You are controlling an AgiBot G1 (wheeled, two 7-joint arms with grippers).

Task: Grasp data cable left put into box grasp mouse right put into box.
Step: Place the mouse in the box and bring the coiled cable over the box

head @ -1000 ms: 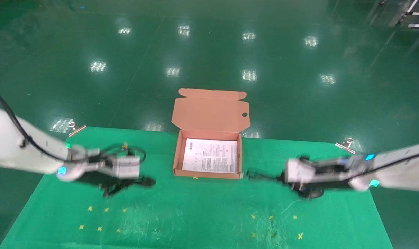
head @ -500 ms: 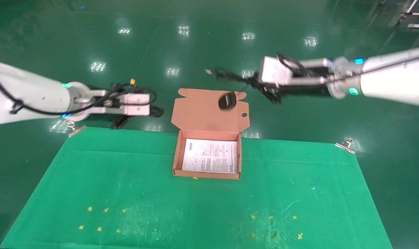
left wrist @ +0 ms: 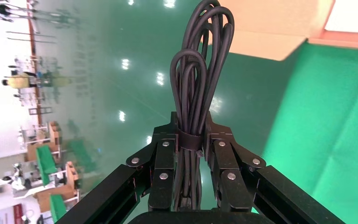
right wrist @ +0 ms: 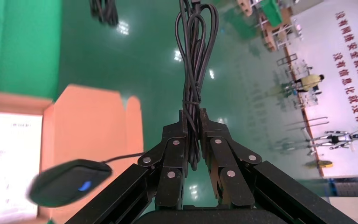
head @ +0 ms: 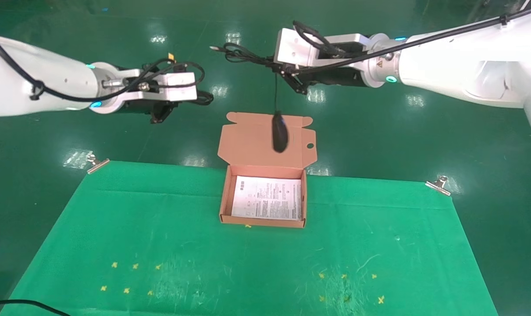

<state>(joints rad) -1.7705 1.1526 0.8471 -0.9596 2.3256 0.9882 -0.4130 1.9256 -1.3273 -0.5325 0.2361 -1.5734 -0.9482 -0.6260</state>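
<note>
Two arms are hanging high above the far side of the tabletop [head: 116, 228], each one carrying a load, so both grasps look done and only the placing is left. Between them, at the far middle of the green cloth, the box [head: 265, 221] is lying open with its flap standing up behind, and its white sheet is uncovered, so nothing is inside yet.

On the right, the right gripper [right wrist: 192, 135] is pinching the folded bundle of the thin cord [right wrist: 193, 60], not the body, and for this reason the mouse [head: 279, 131] is dangling free on its cord in front of the flap, above the box. I am judging that it may swing, so lowering it slowly will be wiser.

On the left, the left gripper [left wrist: 190, 140] is pressing its fingers on the data cable [left wrist: 200, 70] at the strap around the coil, which is keeping the loops together. It is hovering to the left of the box, well apart from it.
</note>
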